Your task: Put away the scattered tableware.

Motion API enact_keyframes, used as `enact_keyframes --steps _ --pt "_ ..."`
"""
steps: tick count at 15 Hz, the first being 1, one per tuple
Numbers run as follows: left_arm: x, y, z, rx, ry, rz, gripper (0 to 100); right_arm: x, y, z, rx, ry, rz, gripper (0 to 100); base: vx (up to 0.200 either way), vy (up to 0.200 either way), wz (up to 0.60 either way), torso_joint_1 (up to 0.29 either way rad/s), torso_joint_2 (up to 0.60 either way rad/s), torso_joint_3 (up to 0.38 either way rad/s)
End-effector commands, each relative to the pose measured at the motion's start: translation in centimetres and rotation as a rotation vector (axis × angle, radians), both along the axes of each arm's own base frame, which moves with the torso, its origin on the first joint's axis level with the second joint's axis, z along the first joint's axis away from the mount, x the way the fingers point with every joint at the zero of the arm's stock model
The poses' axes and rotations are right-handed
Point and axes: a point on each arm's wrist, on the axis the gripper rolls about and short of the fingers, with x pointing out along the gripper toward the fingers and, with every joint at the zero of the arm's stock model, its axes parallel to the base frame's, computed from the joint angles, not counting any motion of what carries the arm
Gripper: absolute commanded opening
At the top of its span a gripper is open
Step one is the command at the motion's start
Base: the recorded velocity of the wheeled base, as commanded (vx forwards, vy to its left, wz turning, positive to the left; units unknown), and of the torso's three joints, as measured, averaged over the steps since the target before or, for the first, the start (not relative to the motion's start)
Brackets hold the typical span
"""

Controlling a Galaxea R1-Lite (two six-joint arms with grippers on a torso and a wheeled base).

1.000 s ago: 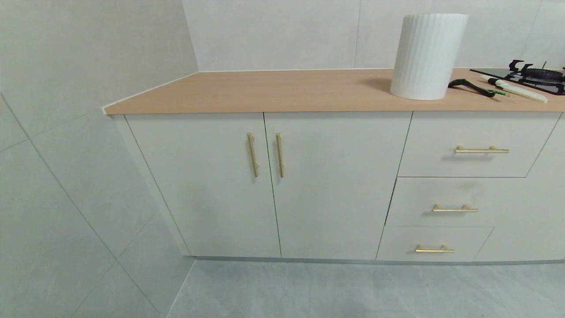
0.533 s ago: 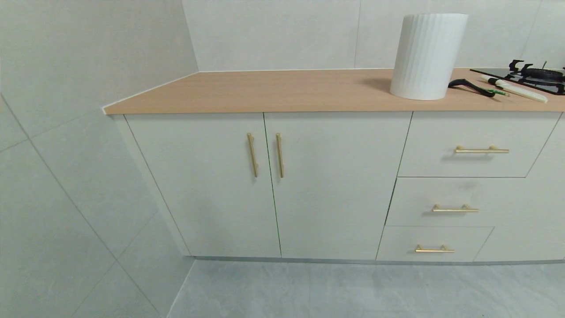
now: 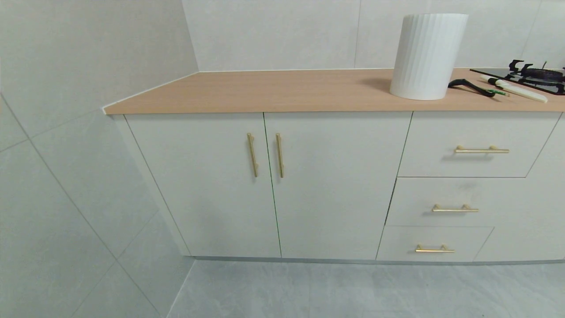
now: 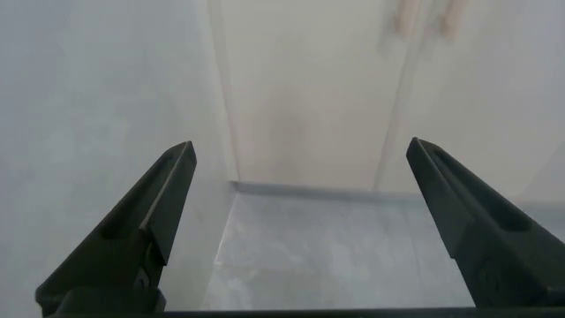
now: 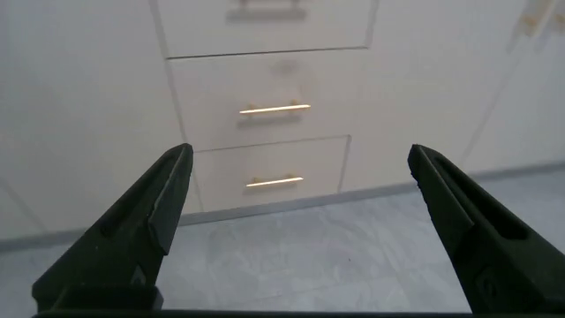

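Black utensil (image 3: 470,85) and white-handled utensil (image 3: 516,89) lay on countertop (image 3: 273,90) just beside white ribbed container (image 3: 427,55), on its stove (image 3: 536,75) side, well apart from both grippers. Left gripper (image 4: 300,150) hung low, facing cabinet door (image 4: 309,88) foot and floor (image 4: 335,238), jaws spread wide, empty. Right gripper (image 5: 298,152) also low, facing drawers (image 5: 265,79) under container, jaws wide apart, empty.

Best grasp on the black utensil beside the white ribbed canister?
Likely mid-handle of the black utensil, from above, closing across its width: it lies flat on the countertop, with the canister at one end and a white utensil at the other.
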Motion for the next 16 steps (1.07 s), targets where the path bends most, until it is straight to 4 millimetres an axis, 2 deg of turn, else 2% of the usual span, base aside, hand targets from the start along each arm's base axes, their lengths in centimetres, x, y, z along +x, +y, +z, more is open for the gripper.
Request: enact_keyframes --steps 1,6,7,13,16 --pt "0.0 -0.04 -0.03 0.015 0.002 -0.018 100 0.05 0.09 0.04 -0.026 0.006 0.04 100 0.0 0.0 0.0 0.0 0.0 0.0" --pt "0.0 -0.04 -0.03 -0.02 0.001 -0.017 100 0.08 0.24 0.01 -0.037 0.01 0.109 100 0.0 0.0 0.0 0.0 0.0 0.0" --pt "0.0 -0.04 -0.04 -0.009 0.003 -0.017 100 0.1 0.49 -0.01 -0.005 0.004 0.22 100 0.0 0.0 0.0 0.0 0.0 0.0" --pt "0.0 -0.04 -0.03 -0.02 0.001 -0.016 100 0.1 0.37 -0.57 0.081 0.046 0.166 100 0.0 0.0 0.0 0.0 0.0 0.0" --pt "0.0 -0.04 -0.04 -0.018 0.002 -0.017 100 0.11 0.52 -0.54 -0.007 0.057 0.233 100 0.0 0.0 0.0 0.0 0.0 0.0"
